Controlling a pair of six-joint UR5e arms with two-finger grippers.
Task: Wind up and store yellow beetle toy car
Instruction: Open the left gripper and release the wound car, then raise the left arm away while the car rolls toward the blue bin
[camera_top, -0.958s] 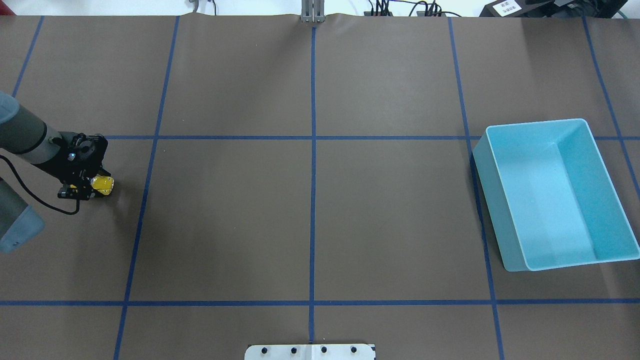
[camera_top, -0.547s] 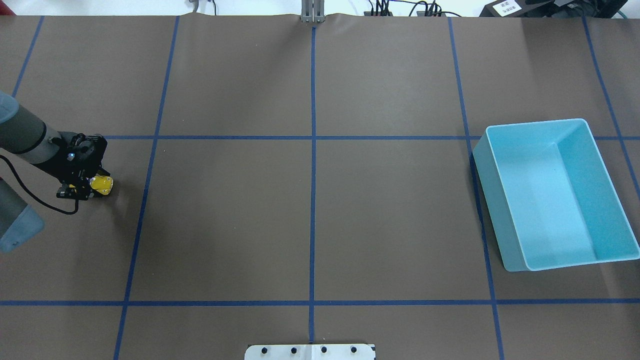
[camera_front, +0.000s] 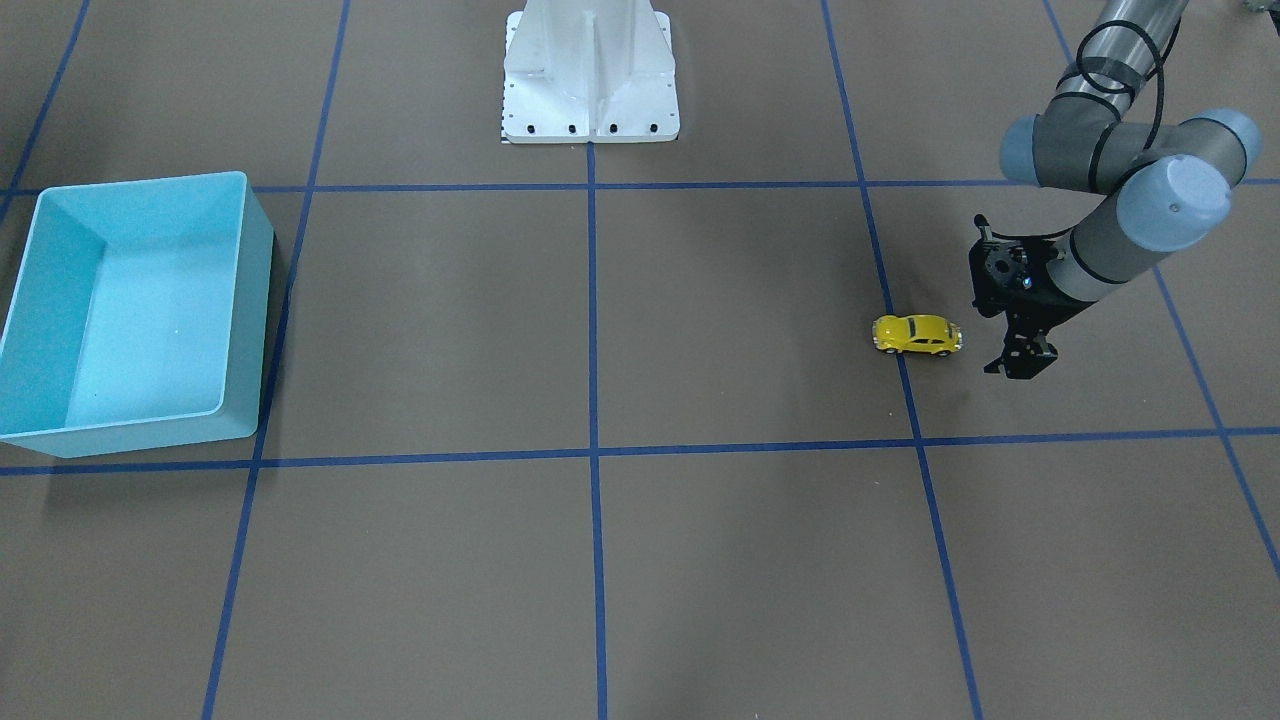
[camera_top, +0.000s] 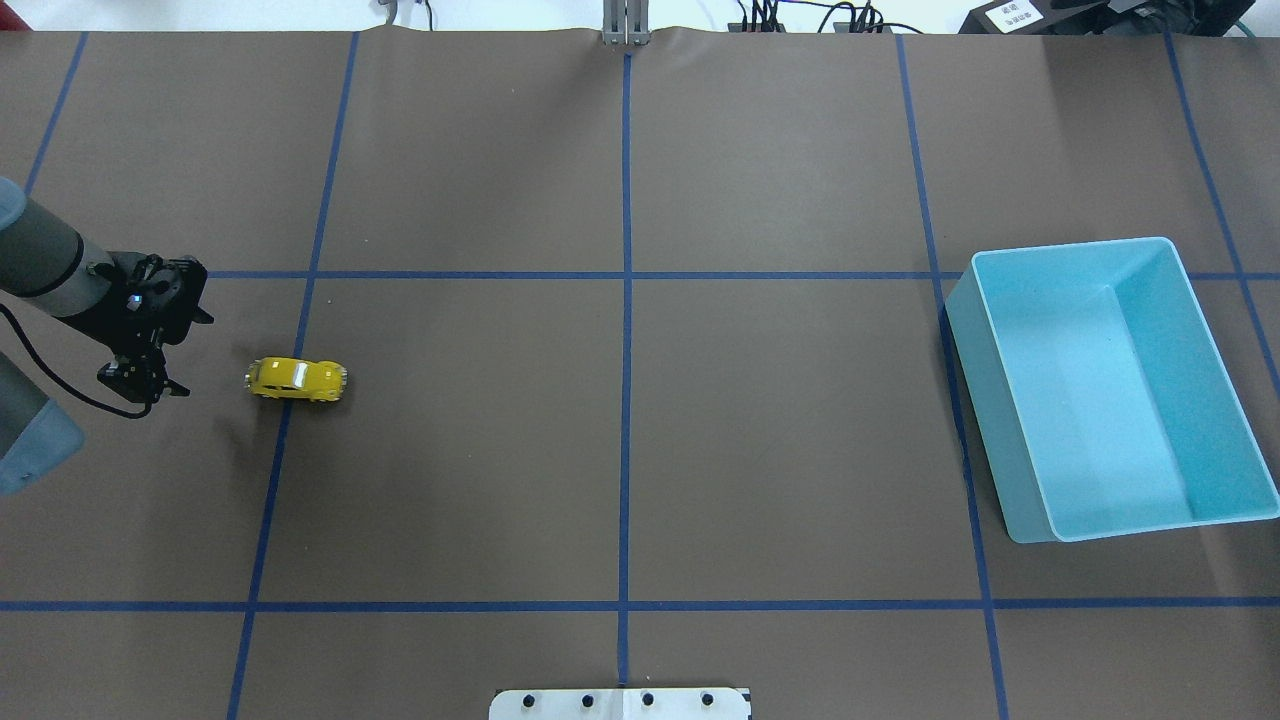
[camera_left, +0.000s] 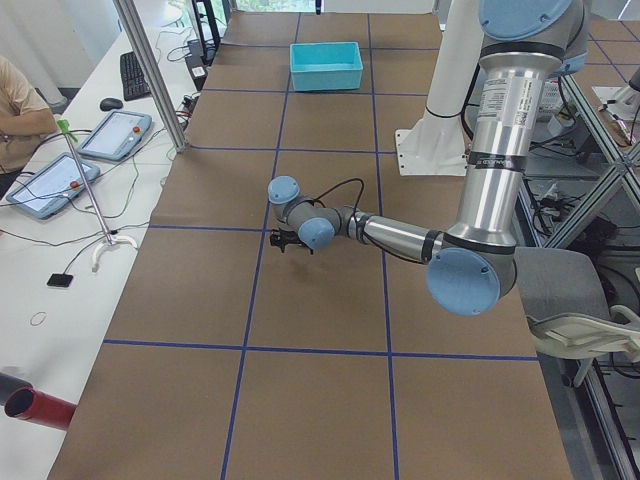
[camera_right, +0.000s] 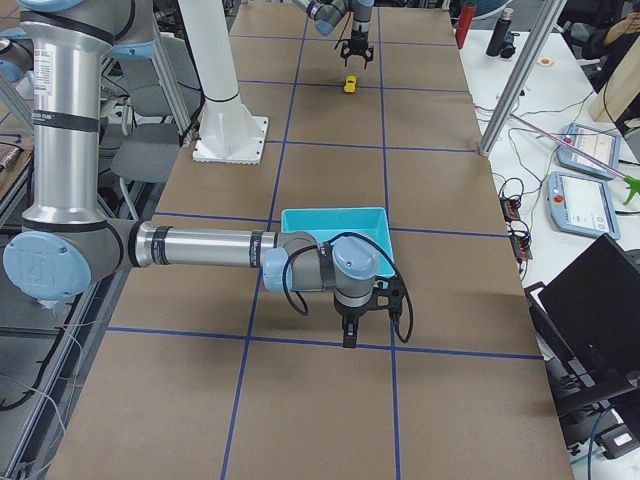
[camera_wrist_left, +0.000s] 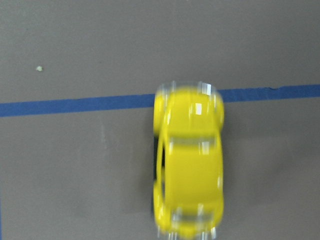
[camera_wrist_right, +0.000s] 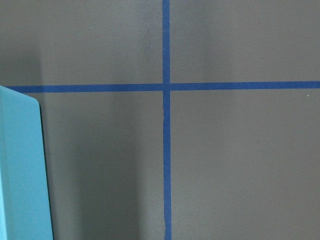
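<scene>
The yellow beetle toy car (camera_top: 296, 379) stands free on the brown table, over a blue tape line, a short way to the right of my left gripper (camera_top: 145, 383). It also shows in the front view (camera_front: 917, 335) and, blurred, in the left wrist view (camera_wrist_left: 189, 162). My left gripper (camera_front: 1020, 362) is open and empty, low over the table. The turquoise bin (camera_top: 975, 400) stands empty at the far right (camera_front: 262, 300). My right gripper (camera_right: 352, 335) shows only in the exterior right view, near the bin's side; it is open.
Blue tape lines (camera_top: 626, 300) divide the brown table into squares. The robot's white base (camera_front: 590, 70) stands at the table's near edge. A corner of the bin (camera_wrist_right: 20, 165) shows in the right wrist view. A metal post (camera_top: 625, 25) stands at the far edge.
My left gripper held the car; now it has opened and let go. The car has moved right, clear of the gripper. The gripper has drawn back slightly left.
</scene>
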